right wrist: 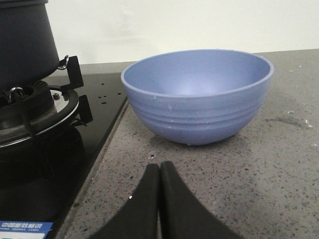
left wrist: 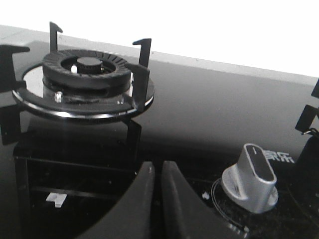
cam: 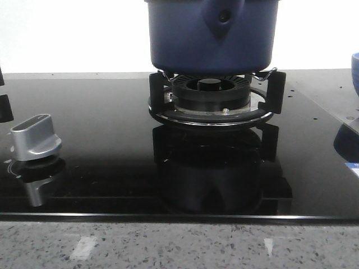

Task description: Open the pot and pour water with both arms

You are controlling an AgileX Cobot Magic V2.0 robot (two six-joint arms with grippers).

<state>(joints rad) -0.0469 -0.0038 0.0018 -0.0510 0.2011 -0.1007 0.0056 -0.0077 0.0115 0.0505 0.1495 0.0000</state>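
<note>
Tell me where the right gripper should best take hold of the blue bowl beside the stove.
Probably the rim of the blue bowl, one finger inside and one outside, coming from above on the side nearest the right gripper. The wall is wide and curved, too broad to span, while the thin lip is open and upright on the stone counter.

Front view: you look low and level across the glossy stove top, close to the pot on its burner. Left wrist view: you look down obliquely at a second, bare burner beside the knob, which the front view shares. Right wrist view: you face the bowl beside the pot's burner.
</note>
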